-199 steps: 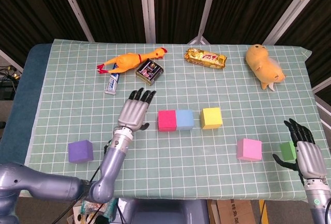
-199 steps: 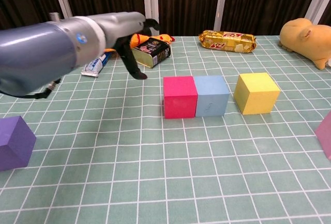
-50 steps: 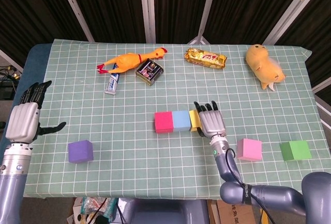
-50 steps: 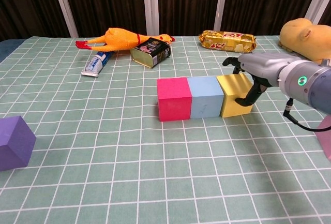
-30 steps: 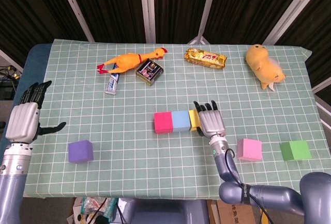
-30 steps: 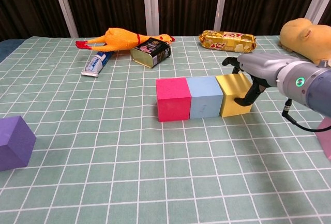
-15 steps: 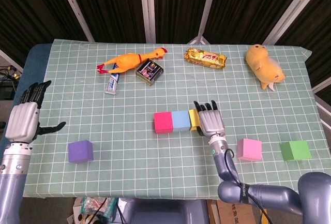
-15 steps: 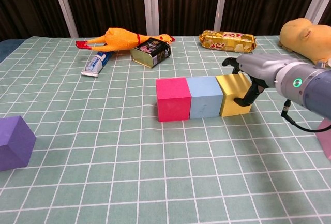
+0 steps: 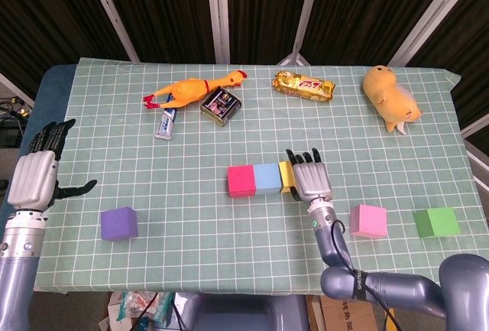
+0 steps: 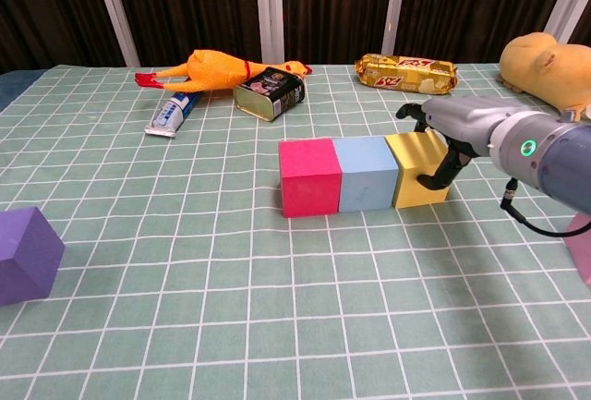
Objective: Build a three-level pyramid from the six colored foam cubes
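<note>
I have my right hand (image 9: 311, 179) against the right side of the yellow cube (image 10: 420, 170). It has the cube between its thumb and bent fingers. Its push is why the yellow cube sits tight against the blue cube (image 10: 367, 173), which touches the red cube (image 10: 311, 176). These three make one row in the middle of the green checked cloth (image 9: 229, 239), so I think the bottom level is done.

My left hand (image 9: 36, 176) hangs loose off the left edge, fingers spread, out of the way. The purple cube (image 9: 119, 223) is near it. The pink cube (image 9: 368, 220) and green cube (image 9: 436, 222) wait on the right (handy for my right hand). I think the pink one should go up next.
</note>
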Action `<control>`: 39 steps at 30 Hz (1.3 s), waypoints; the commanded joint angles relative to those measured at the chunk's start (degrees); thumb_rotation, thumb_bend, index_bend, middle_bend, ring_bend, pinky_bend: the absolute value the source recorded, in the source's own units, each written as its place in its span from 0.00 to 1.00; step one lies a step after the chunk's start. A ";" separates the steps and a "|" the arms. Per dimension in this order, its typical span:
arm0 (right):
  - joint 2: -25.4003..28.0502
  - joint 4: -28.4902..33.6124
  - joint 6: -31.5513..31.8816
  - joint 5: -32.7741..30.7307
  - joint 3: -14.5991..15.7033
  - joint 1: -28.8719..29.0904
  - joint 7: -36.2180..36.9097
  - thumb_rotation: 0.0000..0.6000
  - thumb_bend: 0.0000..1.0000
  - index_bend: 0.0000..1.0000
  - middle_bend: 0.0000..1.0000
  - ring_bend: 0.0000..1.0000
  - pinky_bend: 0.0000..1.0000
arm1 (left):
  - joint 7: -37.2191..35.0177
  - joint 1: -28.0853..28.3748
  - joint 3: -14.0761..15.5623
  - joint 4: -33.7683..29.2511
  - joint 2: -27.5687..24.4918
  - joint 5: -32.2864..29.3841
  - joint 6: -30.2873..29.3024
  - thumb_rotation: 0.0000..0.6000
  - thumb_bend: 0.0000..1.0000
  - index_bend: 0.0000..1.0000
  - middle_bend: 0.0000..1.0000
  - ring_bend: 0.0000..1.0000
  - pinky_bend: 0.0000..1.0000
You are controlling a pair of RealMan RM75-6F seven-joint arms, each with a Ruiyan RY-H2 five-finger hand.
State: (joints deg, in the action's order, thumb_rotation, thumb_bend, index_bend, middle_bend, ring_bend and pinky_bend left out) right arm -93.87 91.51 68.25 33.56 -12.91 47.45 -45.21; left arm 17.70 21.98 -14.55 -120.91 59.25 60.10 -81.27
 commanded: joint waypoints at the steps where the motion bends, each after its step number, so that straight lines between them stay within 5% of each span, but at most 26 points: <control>1: -0.08 0.06 0.06 0.00 -0.01 0.00 -0.02 1.00 0.43 0.00 0.30 0.15 0.00 | 0.02 0.00 0.01 -0.05 -0.03 -0.04 0.04 1.00 0.11 0.00 0.07 0.01 0.08; 5: -0.23 0.14 0.15 -0.16 0.04 0.03 -0.26 1.00 0.43 0.00 0.29 0.11 0.00 | 0.07 -0.01 -0.01 -0.16 -0.14 -0.07 0.05 1.00 0.11 0.00 0.07 0.01 0.08; 18: 0.44 0.94 -0.22 -1.40 0.15 -0.05 -0.77 1.00 0.43 0.00 0.01 0.00 0.00 | 0.13 -0.01 -0.03 -0.22 -0.37 -0.20 0.15 1.00 0.11 0.00 0.07 0.01 0.08; 39: 5.65 9.99 2.91 1.91 1.06 -2.66 1.43 1.00 0.43 0.00 0.00 0.00 0.00 | 0.47 -0.05 0.26 -0.44 -0.30 0.40 0.00 1.00 0.11 0.00 0.07 0.01 0.08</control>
State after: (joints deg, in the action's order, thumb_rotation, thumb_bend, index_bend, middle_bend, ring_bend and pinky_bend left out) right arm -88.64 101.10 70.93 35.34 -11.95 45.09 -44.03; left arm 18.16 21.94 -14.31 -121.34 58.94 60.48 -81.25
